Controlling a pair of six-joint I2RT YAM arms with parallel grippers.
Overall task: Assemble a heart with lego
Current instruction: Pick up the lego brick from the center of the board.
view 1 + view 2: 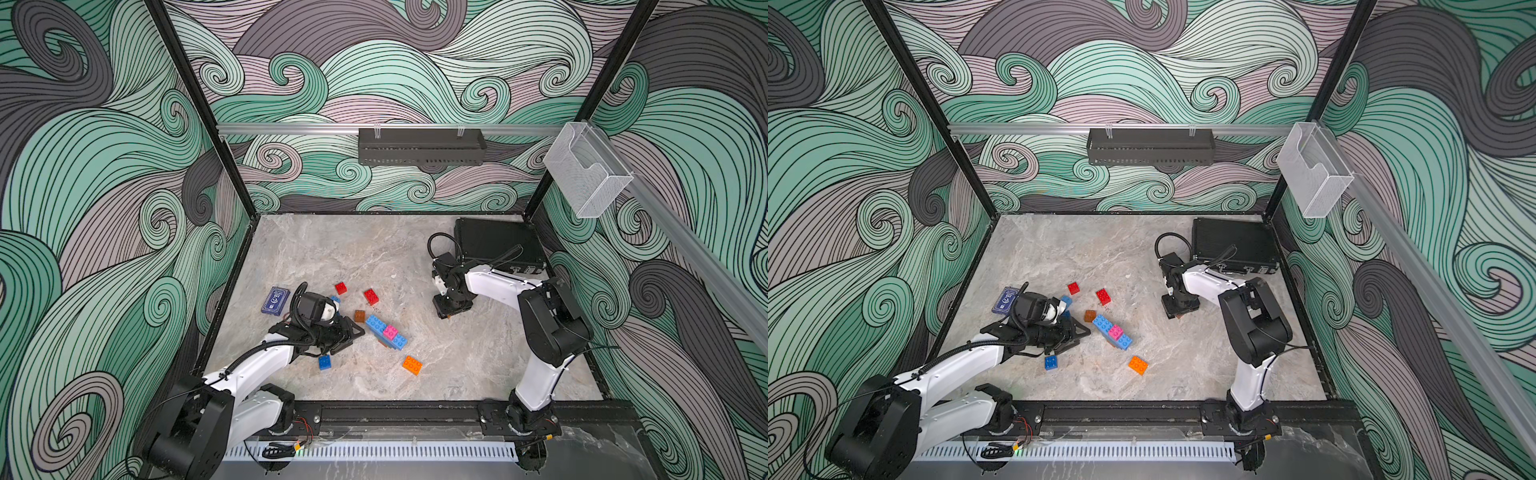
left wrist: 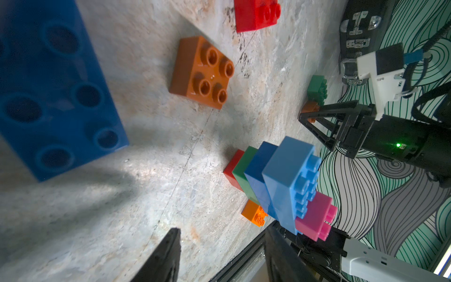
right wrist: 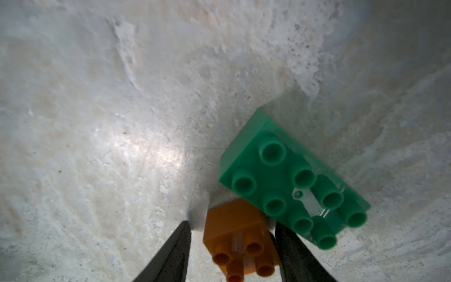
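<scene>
Stack (image 1: 386, 332) in our sights | right gripper (image 3: 232, 224) well away, jaws apart around an orange brick (image 3: 231, 235) | left gripper (image 2: 222, 230) beside it, open.

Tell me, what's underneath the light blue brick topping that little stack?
Under the light blue brick: a dark blue brick, then a green brick, then a red brick on the table. Their studded tops are covered, as is whatever lies under the pink brick beside it.

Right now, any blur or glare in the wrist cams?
Left wrist view: the near dark blue brick is out of focus, the brown brick sharp with glints on its studs. Right wrist view: soft throughout, hotspot on the table, dark corners.
</scene>
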